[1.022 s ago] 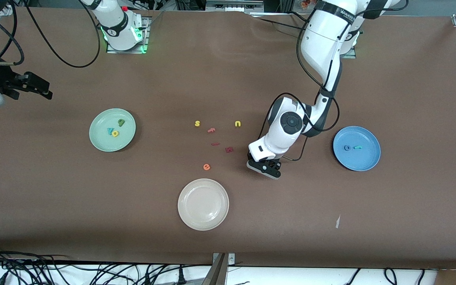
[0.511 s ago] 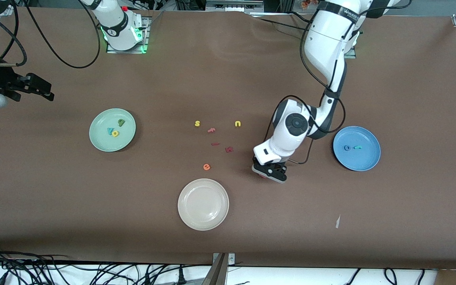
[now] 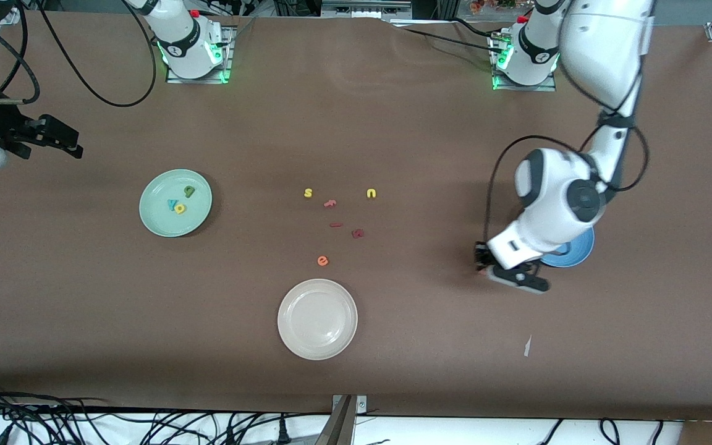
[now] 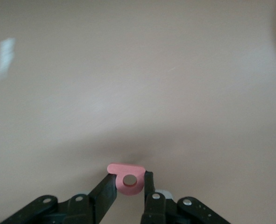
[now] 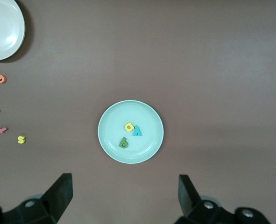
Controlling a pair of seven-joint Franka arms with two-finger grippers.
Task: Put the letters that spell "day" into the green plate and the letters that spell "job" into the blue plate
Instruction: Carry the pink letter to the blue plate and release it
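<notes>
Brown table [image 3: 393, 346], pink b [image 4: 127, 179] stem sideways

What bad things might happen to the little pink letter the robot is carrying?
The left gripper pinches the pink b only by its edges, so it might slip out before reaching the blue plate. The arm covers most of that plate, and the gripper is at its rim over the table, so a drop now would likely miss.

a robotics lab, two white franka arms bolted on metal base plates with green lights at the top edge of a wide brown-covered table [image 3: 393, 111], loose black cables [image 3: 84, 420] trailing along the table's near edge
</notes>
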